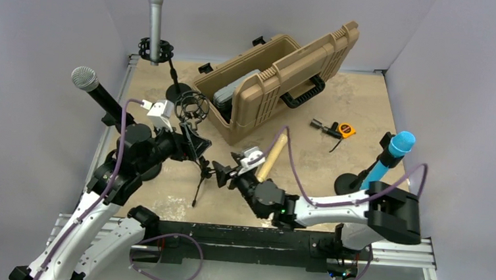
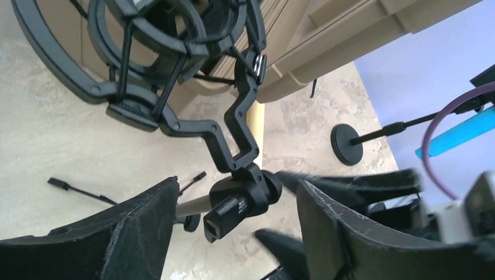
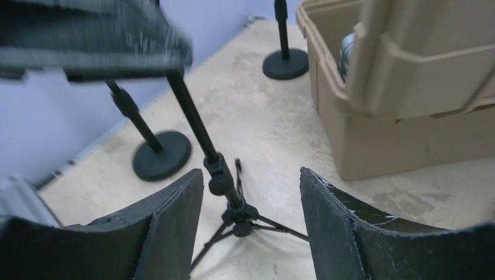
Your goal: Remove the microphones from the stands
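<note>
From above, both arms meet at the small tripod stand (image 1: 200,176), which sits left of the desk's (image 1: 353,108) middle, toward the near edge. The left pincer (image 1: 195,148) is up at the head of the stand. The right pincer (image 1: 220,174) is lower, at the pole. Probably one is there to steady the light tripod while the other works at the top. The shock mount (image 1: 191,106) on it looks empty from here (I cannot be sure). Three microphones sit in other stands, and neither pincer holds one:
- The grey microphone (image 1: 153,21) stands upright at the far left corner.
- The black microphone (image 1: 94,86) is by the left edge.
- The blue microphone (image 1: 393,153) is near the right edge.

In the left wrist view, the left pincer's fingers (image 2: 140,233) stand apart on either side of the swivel knob (image 2: 242,195) under the mount, touching nothing. The mount's ring is cut off by the top of the frame.

In the right wrist view, the right pincer's fingers (image 3: 350,233) are also apart. The pole runs between them, nearer one finger, with no contact.

For room to move, the tan case (image 1: 282,83) stands open just beyond the mount, so the far side is tight. Bare desk lies toward the near edge and to the right. The thin splayed tripod legs could snag a low sweep.
</note>
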### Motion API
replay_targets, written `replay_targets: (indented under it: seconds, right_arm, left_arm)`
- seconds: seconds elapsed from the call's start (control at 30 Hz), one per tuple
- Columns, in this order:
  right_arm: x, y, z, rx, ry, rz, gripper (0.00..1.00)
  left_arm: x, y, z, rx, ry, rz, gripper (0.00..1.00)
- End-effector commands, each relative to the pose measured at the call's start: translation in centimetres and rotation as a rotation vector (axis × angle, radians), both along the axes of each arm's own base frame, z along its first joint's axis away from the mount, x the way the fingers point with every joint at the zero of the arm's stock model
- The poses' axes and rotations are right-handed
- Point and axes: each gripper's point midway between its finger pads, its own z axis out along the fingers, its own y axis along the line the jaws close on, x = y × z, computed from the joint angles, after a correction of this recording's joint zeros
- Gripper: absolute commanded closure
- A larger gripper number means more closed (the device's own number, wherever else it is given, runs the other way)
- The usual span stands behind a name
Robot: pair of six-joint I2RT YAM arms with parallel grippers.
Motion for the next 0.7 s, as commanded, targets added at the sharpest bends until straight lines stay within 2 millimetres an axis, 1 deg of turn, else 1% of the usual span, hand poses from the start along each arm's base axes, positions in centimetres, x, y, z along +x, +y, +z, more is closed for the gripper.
replay_targets:
  seconds: [0.0,0.07,0.13,0.2,0.3,0.4,0.43,0.57,0.63,0.67]
  right_arm:
    - [-1.4,-1.3,4.0,0.243,0.044,0.125,0.4]
    - [-1.2,-2.2,4.7,0.283,0.055,0.14,0.39]
    - [-0.9,-2.6,5.3,0.314,0.061,0.168,0.39]
    - [-0.3,-2.9,5.7,0.337,0.066,0.176,0.4]
    - [-0.2,-2.5,5.9,0.344,0.069,0.189,0.41]
    - [-0.2,-1.8,5.9,0.336,0.071,0.202,0.42]
    - [-0.3,-1.7,6.0,0.334,0.07,0.206,0.42]
    - [-0.4,-1.8,6.2,0.343,0.068,0.212,0.42]
    - [-0.4,-2.0,6.3,0.349,0.071,0.209,0.43]
    - [-0.4,-2.2,6.3,0.352,0.073,0.207,0.43]
  left_arm:
    - [-1.2,0.1,1.5,0.035,-0.03,-0.051,0.22]
    - [-1.7,0.3,2.4,0.051,-0.042,-0.066,0.17]
    - [-2.2,0.6,3.2,0.068,-0.05,-0.073,0.15]
    - [-2.5,1.1,4.2,0.078,-0.058,-0.059,0.14]
    - [-2.8,1.4,6.0,0.07,-0.037,-0.057,0.14]
    - [-2.4,1.5,6.8,0.083,0.028,-0.035,0.18]
    - [-2.1,1.5,6.7,0.092,0.053,-0.026,0.2]
    - [-1.4,1.7,6.8,0.098,0.063,0.003,0.27]
    - [-1.1,1.8,6.9,0.096,0.052,0.014,0.32]
    - [-1.0,1.8,7.0,0.094,0.043,0.015,0.37]
